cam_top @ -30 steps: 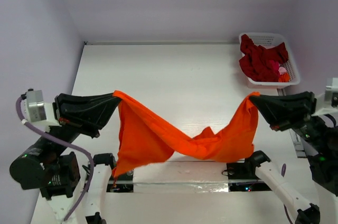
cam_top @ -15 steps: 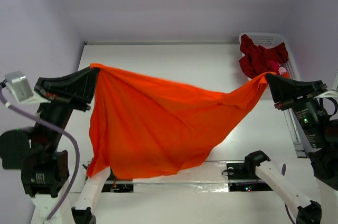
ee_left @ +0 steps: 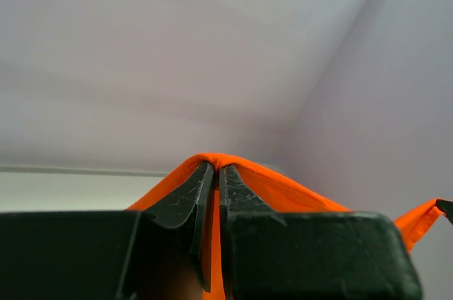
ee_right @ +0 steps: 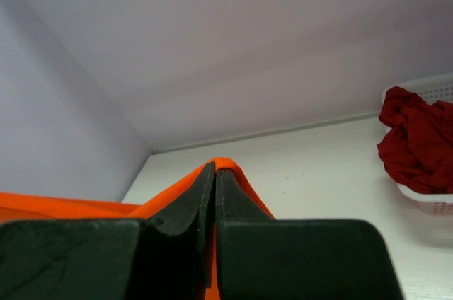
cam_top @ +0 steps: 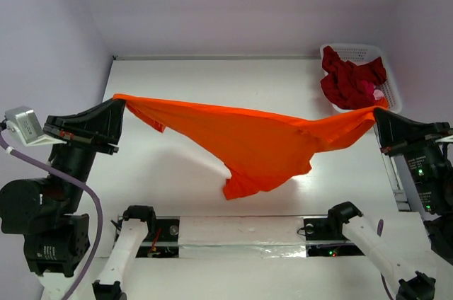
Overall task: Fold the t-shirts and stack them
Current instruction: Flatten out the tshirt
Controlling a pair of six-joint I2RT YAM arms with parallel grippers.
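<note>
Bright orange cloth t-shirt [cam_top: 248, 141] hangs stretched above the white worktop [cam_top: 212, 77], its long axis running side to side between the arms. The left tool [cam_top: 123, 102] and the right tool [cam_top: 375, 113] each pinch one end of it, neither nearer.

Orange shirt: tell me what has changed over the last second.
The left arm and right arm swung outward, pulling the orange shirt from a deep sag into a nearly straight span, with one flap hanging in the middle. Their jaws stayed shut on its ends. The basket and dark red shirts did not move.
</note>
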